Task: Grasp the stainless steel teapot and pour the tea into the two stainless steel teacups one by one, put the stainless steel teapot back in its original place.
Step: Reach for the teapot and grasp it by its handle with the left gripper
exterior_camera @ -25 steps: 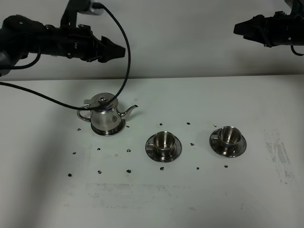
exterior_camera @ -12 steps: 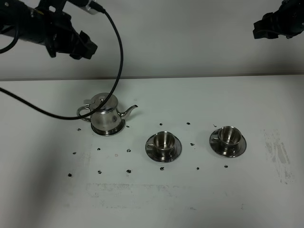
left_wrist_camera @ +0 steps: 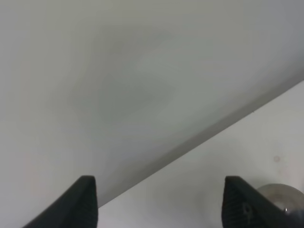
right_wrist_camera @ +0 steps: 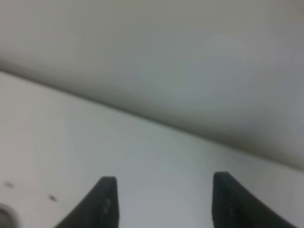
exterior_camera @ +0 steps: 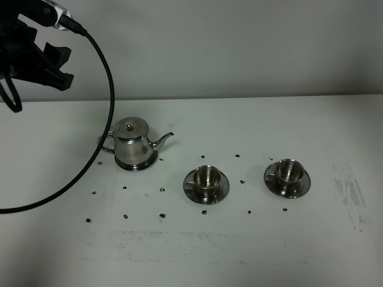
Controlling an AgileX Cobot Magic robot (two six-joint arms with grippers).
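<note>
Left gripper: I see black wedge fingers spread wide, nothing between, held high off table's left. Right gripper: fingers likewise apart, empty. Teapot: mirror steel, bell body, flat knobbed lid, thin curved spout, upright on flat disc. Cup and second cup, shiny, on round saucers, right of it on matte white table.

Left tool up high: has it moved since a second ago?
Yes. The left tool has drawn back leftward and is no longer above the teapot, which sits unmoved.
</note>
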